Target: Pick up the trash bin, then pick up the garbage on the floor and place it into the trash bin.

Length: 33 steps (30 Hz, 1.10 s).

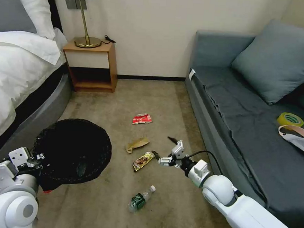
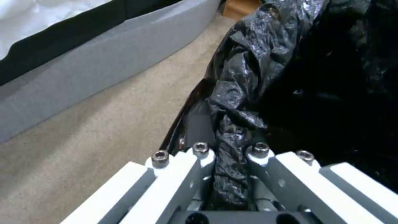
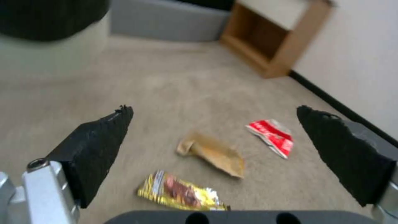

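The trash bin, white with a crinkly black bag over its rim, hangs at the lower left. My left gripper is shut on its near rim, and the left wrist view shows the fingers pinching the bag's fold. On the floor lies the garbage: a red-and-white packet, a brown paper wrapper, a gold snack wrapper and a small bottle. My right gripper is open just right of the gold wrapper, high over the carpet.
A grey sofa runs along the right, with a yellow tape roll on its seat. The bed borders the left, and a wooden nightstand with a lamp stands at the back wall.
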Motion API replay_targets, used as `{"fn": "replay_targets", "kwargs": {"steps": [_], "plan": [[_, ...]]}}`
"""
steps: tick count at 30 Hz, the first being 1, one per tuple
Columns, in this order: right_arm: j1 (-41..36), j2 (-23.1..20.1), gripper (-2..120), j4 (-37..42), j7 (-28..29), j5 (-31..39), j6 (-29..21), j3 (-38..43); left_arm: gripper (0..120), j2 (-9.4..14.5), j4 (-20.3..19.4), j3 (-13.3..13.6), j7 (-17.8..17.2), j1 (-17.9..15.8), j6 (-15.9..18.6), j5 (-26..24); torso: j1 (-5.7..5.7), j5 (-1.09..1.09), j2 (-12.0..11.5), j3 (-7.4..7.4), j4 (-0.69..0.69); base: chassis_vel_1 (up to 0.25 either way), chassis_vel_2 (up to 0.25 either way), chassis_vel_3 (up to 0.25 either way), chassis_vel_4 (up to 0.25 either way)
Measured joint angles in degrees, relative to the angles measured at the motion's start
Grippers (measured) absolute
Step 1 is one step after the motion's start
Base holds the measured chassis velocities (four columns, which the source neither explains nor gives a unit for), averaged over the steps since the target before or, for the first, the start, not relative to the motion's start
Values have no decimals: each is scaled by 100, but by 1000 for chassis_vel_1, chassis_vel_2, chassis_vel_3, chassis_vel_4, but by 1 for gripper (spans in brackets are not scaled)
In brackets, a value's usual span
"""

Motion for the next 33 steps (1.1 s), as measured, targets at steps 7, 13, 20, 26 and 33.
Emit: {"fn": "replay_targets", "kwargs": {"steps": [7, 13, 20, 26, 33], "plan": [[597, -6, 100, -594, -1347, -524, 420, -299, 3, -17, -4, -45, 10, 22, -5, 13, 0, 0, 0, 0, 0, 0, 0, 0, 0], [1471, 130, 100, -1520, -2396, -918, 871, -1194, 3, -35, -86, -160, 24, 50, -7, 3, 0, -1, 0, 0, 0, 0, 0, 0, 0], [1990, 225, 100, -2000, -2530, -960, 1036, -2167, 3, -57, -143, -228, 25, 67, -6, -8, 0, -1, 0, 0, 1, 0, 0, 0, 0], [2959, 642, 100, -2881, -2507, -1222, 1220, -3644, 3, -129, -165, -349, 41, 105, -35, -33, 0, -2, 0, 0, 0, 0, 0, 0, 0], [3067, 968, 100, -3280, -2499, -1291, 1276, -4051, 3, -162, -191, -421, 56, 160, -58, -46, 0, 0, 0, 0, -1, 0, 0, 0, 0]]}}
